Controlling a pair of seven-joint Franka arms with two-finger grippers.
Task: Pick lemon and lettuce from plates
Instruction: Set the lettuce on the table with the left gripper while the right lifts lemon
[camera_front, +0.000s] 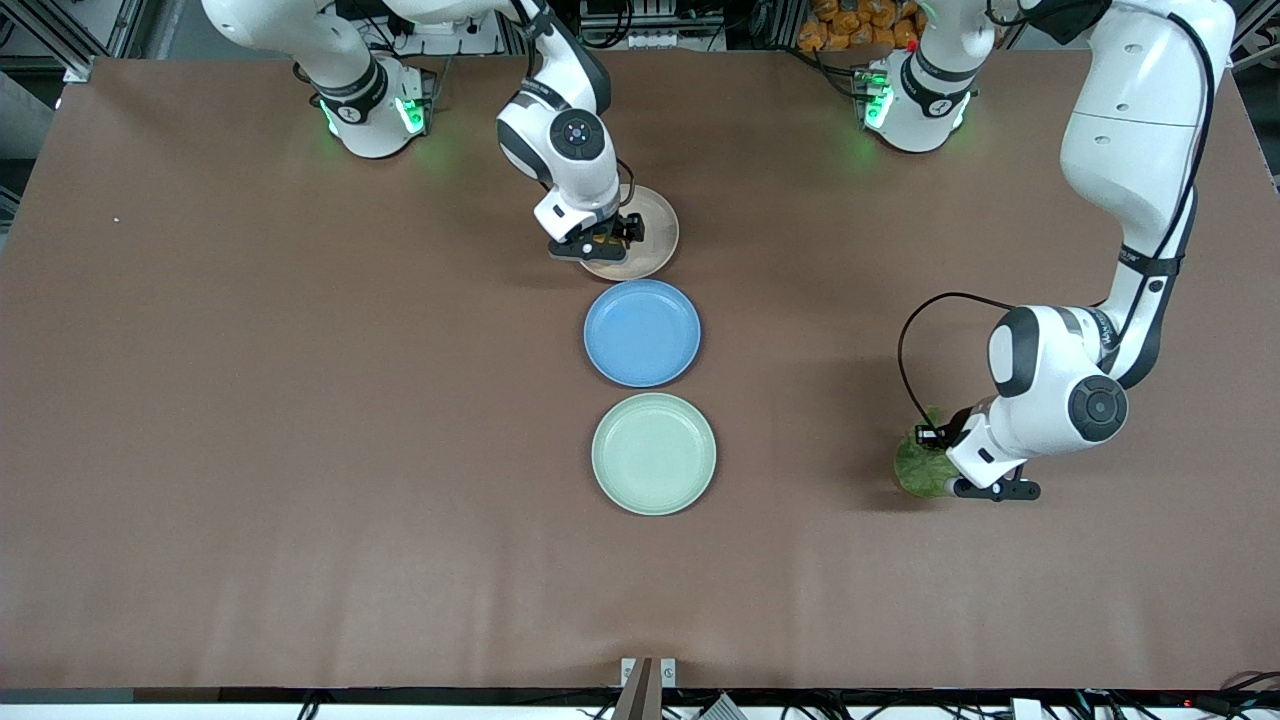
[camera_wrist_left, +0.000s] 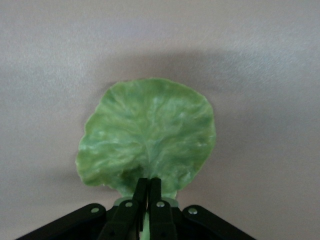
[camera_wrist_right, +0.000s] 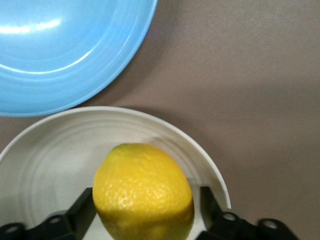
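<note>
The yellow lemon lies on the beige-pink plate, which also shows in the right wrist view. My right gripper is down on that plate, and in its own view its fingers stand on either side of the lemon, with a thin gap at one side. My left gripper is shut on the stem end of the green lettuce leaf, close above the bare table near the left arm's end. The leaf also shows in the front view. The pale mint plate holds nothing.
A blue plate lies between the beige and mint plates and also shows in the right wrist view. The three plates form a row down the middle of the brown table.
</note>
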